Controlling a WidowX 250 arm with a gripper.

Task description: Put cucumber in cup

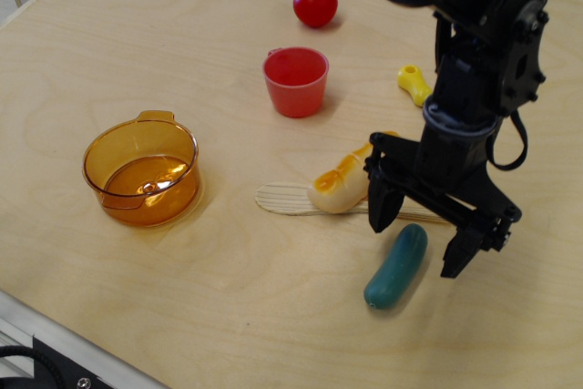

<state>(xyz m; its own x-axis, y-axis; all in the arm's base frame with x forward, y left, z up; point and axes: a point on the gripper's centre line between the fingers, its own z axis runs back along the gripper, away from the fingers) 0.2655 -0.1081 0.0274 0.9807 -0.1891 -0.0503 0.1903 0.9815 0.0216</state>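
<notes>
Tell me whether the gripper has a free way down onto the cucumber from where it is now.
Probably yes. The gripper is open, its jaws standing to either side of the cucumber's upper end. Nothing lies on the cucumber; the bread loaf and wooden spatula sit just beyond it.

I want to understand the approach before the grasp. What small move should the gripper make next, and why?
Probably lower straight down and then close. The gripper is open, its fingers standing on either side of the cucumber's upper end, seemingly above it, and the cucumber lies flat on the table, not yet held.
</notes>
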